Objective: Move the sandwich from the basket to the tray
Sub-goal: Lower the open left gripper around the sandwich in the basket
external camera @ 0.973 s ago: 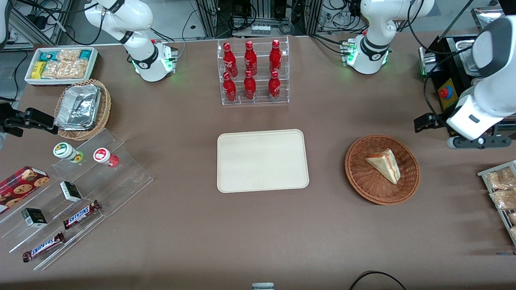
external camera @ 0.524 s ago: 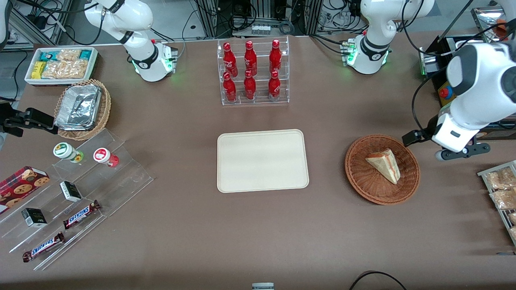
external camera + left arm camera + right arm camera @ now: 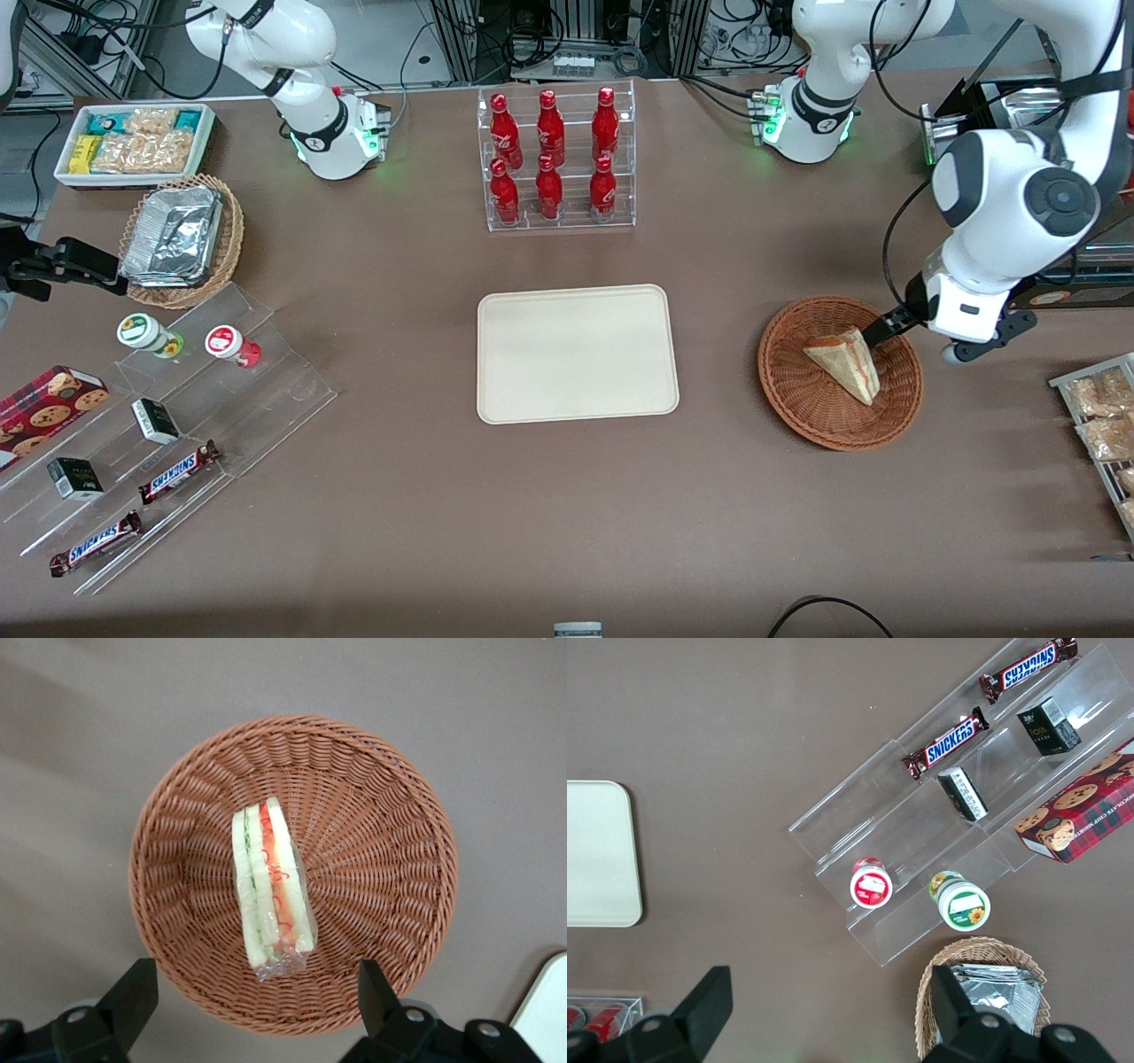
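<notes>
The sandwich [image 3: 844, 361], a wrapped triangular wedge with red, orange and green layers, lies in the round reddish-brown wicker basket [image 3: 797, 399]. Both show in the left wrist view, the sandwich [image 3: 270, 890] in the middle of the basket [image 3: 381, 859]. My left gripper [image 3: 895, 326] hangs above the basket's rim toward the working arm's end, open and empty, its black fingers [image 3: 133, 997] spread wider than the sandwich. The cream-beige tray [image 3: 576, 353] lies bare at the table's middle, beside the basket.
A clear rack of red bottles [image 3: 554, 159] stands farther from the camera than the tray. A wire rack of snack bags [image 3: 1103, 425] sits at the working arm's end. A tan basket of foil containers [image 3: 182, 235] and clear steps with snacks [image 3: 168, 443] lie toward the parked arm's end.
My left arm has swung from the table's edge toward the basket and come down; the gripper now hangs over the basket's rim. The sandwich and basket have not moved.
</notes>
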